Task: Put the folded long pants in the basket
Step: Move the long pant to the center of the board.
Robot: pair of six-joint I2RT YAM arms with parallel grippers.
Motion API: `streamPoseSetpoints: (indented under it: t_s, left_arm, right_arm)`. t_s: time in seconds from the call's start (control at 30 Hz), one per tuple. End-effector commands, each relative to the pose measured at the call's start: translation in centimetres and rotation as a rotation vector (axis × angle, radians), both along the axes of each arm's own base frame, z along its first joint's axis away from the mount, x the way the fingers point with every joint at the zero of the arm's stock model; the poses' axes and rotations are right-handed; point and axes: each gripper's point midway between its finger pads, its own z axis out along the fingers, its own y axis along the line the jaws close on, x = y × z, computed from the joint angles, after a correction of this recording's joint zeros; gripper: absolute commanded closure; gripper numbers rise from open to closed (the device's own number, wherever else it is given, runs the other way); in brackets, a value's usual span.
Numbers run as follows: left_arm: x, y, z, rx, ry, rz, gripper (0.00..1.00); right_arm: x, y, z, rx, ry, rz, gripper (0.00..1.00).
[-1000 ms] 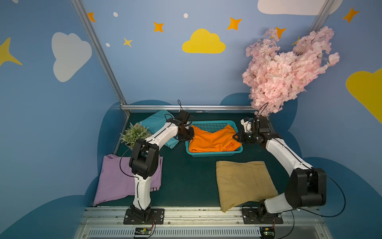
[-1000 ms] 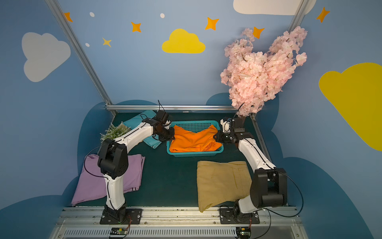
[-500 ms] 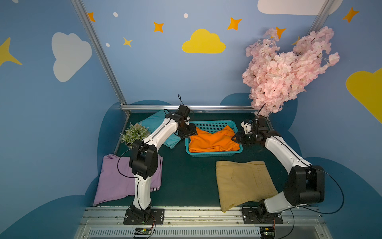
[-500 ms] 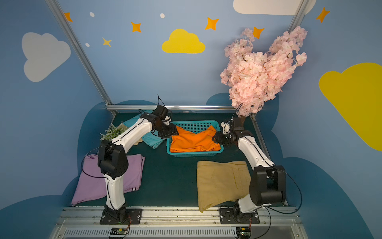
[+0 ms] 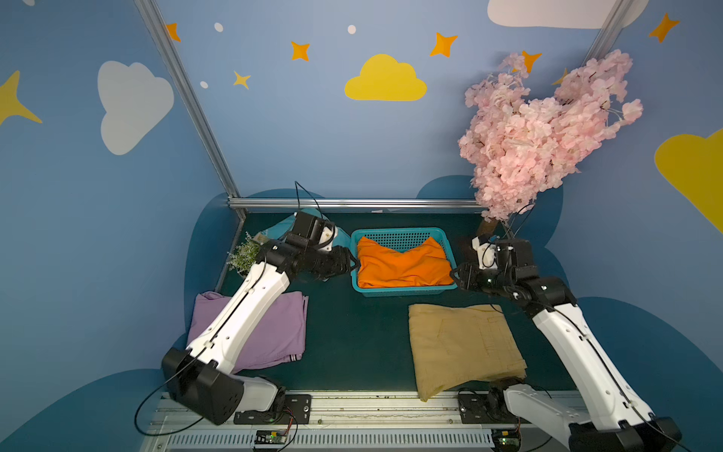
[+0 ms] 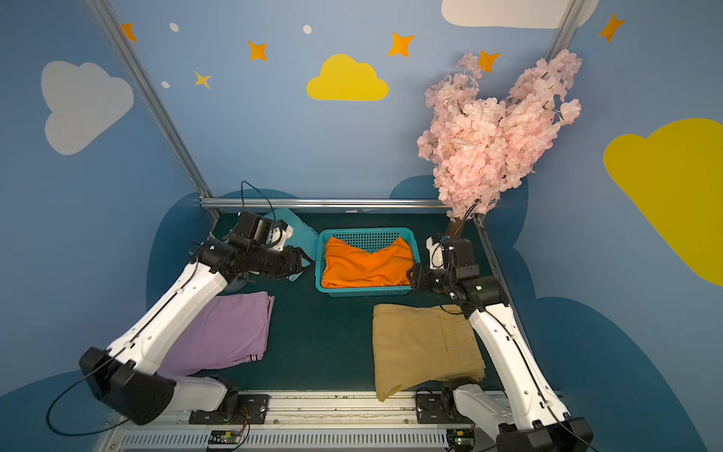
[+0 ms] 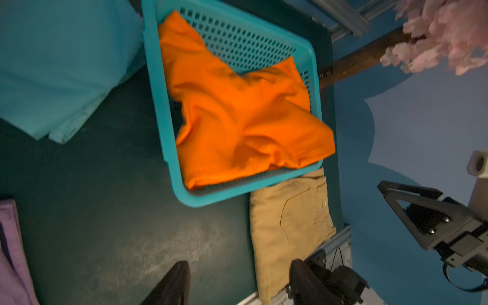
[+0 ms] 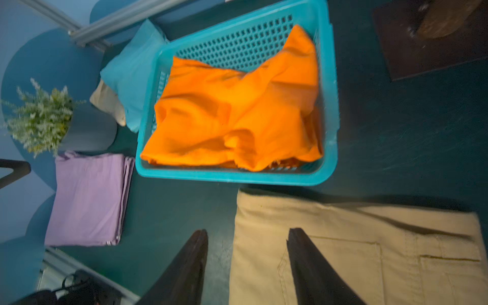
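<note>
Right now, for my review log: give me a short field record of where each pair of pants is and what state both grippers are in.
In basket: orange pants, rumpled, inside the basket
Outside basket: khaki pants; lilac pants; turquoise pants
Grippers: left gripper open, empty; right gripper open, empty
Gripper positions: one at each short end of the basket
Pairs left to place: three

A small grey pot [image 8: 89,129] holding a pale green leafy plant [image 8: 39,118] stood on the dark green table [image 5: 352,332], off to the outer side of the left hand [image 5: 354,264]. A crumpled beige work glove [image 8: 108,104] lay just beside the pot. Beyond the right hand [image 5: 454,274], a pink artificial blossom tree [image 5: 540,133] rose on a brown trunk [image 5: 489,226] at the table's far corner, against a blue wall [image 5: 293,129] painted with a yellow cloud [image 5: 385,80].
</note>
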Motion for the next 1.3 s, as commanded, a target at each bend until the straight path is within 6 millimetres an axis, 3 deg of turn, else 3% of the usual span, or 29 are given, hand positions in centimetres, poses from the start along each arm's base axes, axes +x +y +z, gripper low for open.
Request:
streamPoseSetpoints:
  t_s: [0.0, 0.1, 0.17, 0.37, 0.5, 0.77, 0.87, 1.0, 1.13, 1.27]
  left_arm:
    - [-3.2, 0.0, -2.1, -0.085, 0.06, 0.003, 0.32]
    - [-5.5, -0.4, -5.6, -0.149, 0.128, 0.005, 0.3]
    - [-6.5, -0.8, -8.1, -0.153, 0.188, 0.006, 0.31]
    - [-7.1, -1.6, -11.6, -0.162, 0.25, 0.003, 0.31]
    - [-7.0, -1.4, -12.6, -0.123, 0.268, 0.006, 0.32]
    - [-7.4, -0.4, -13.5, -0.057, 0.279, 0.023, 0.32]
    - [-7.5, 0.0, -13.9, -0.045, 0.285, 0.039, 0.32]
    - [-7.7, 0.7, -14.6, -0.015, 0.311, 0.076, 0.33]
    - [-7.8, 1.9, -15.8, 0.031, 0.333, 0.129, 0.34]
    - [-7.6, 2.7, -16.8, 0.01, 0.355, 0.179, 0.34]
  right_arm:
    - [-4.2, 0.2, -5.0, -0.085, 0.172, 0.019, 0.45]
    - [-6.2, 1.0, -8.4, -0.137, 0.252, 0.036, 0.45]
    - [-7.1, 2.5, -10.7, -0.126, 0.297, 0.074, 0.45]
    - [-8.7, 6.9, -16.2, -0.223, 0.357, 0.148, 0.43]
    - [-8.8, 8.5, -18.3, -0.328, 0.349, 0.165, 0.41]
    - [-8.6, 8.6, -21.8, -0.514, 0.415, 0.173, 0.41]
    - [-8.7, 9.2, -22.4, -0.562, 0.448, 0.199, 0.51]
    - [-9.0, 11.7, -22.0, -0.532, 0.419, 0.259, 0.84]
    - [-9.2, 16.8, -20.3, -0.426, 0.376, 0.35, 0.98]
    - [-8.7, 23.5, -17.5, -0.265, 0.34, 0.439, 0.98]
